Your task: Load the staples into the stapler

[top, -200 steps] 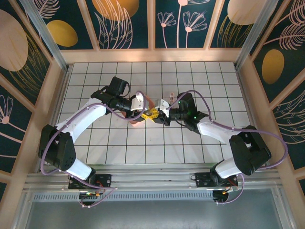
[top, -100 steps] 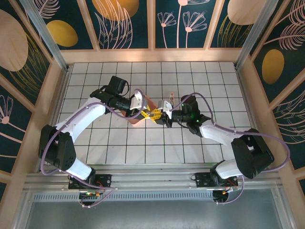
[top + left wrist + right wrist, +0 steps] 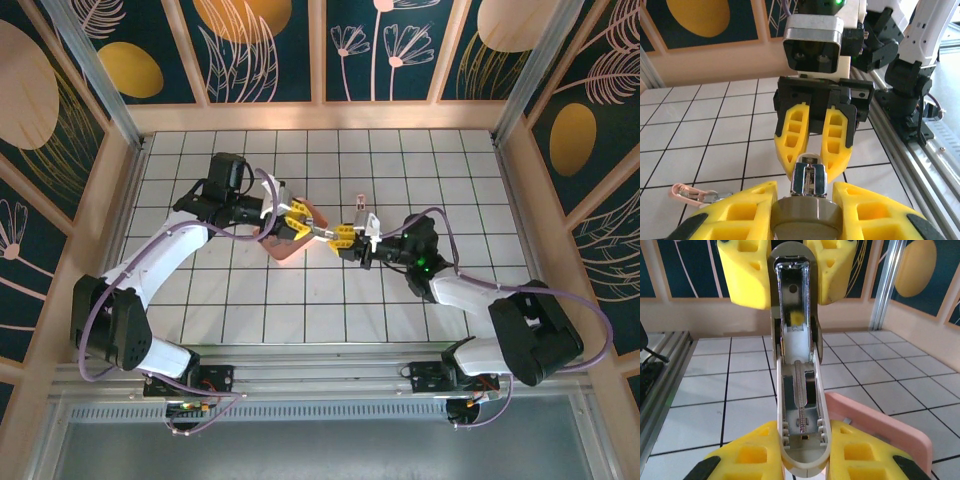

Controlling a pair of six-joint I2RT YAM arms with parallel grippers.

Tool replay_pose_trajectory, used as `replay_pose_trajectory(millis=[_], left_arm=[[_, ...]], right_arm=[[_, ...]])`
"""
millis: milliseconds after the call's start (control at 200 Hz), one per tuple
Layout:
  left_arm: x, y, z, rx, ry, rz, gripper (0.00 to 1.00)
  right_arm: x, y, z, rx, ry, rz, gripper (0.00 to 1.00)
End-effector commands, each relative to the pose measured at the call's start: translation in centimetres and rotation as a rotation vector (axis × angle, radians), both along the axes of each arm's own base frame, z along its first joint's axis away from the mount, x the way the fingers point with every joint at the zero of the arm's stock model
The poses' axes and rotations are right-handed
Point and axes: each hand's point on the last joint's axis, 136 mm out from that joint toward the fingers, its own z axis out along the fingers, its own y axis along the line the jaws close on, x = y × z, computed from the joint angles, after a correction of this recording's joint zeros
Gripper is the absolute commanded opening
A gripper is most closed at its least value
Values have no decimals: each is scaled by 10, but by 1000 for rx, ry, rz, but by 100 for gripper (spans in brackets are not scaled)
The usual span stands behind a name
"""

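A grey-beige plastic stapler with chrome metal inner parts (image 3: 800, 390) is held in the air between the two arms, above the white tiled tabletop (image 3: 400, 160) near its middle. The stapler is hinged wide open. The right gripper (image 3: 342, 234) has its yellow plastic fingers (image 3: 860, 452) pressed against both sides of the rounded lower end. The left gripper (image 3: 292, 220) pinches the other end, its yellow fingers flanking the chrome-lined arm at the top of the right wrist view.

The open magazine channel faces the right wrist camera. A thin coiled spring runs down its centre, and a white plastic block sits at the hinge. Whether a staple strip lies in the channel cannot be told, and any marking on the stapler is too small to read.

A shallow square pink plastic tray (image 3: 890, 432) rests on the tabletop just below and beside the stapler, partly under the left gripper from above. A small pink and metal object (image 3: 690, 192), too small to identify, lies on the tiles a little beyond the right gripper. A green light glows on the right wrist (image 3: 425, 263).
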Motion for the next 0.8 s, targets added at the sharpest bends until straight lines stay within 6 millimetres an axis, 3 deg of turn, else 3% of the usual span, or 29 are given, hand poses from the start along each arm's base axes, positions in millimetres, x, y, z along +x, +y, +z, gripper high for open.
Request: replay_pose_trajectory(millis=[0,285,496,666,796], left_arm=[[-5,9,45,-117,-89,-32,8],[-6,9,53,-138,-103,-46,9],[-5,9,48,-125,-104,-38,9],[-2,10,44,-113,-131,-25,9],[3,9,42,-103,-152,-6,10]], right_arm=[[10,-12,-38,-40,141,-77,13],[14,5,-33,-47,123,-59,35],[17,4,-27,-77,104,-77,44],[19,-1,2,-30,170,-115,52],[14,-2,27,74,374,-87,56]])
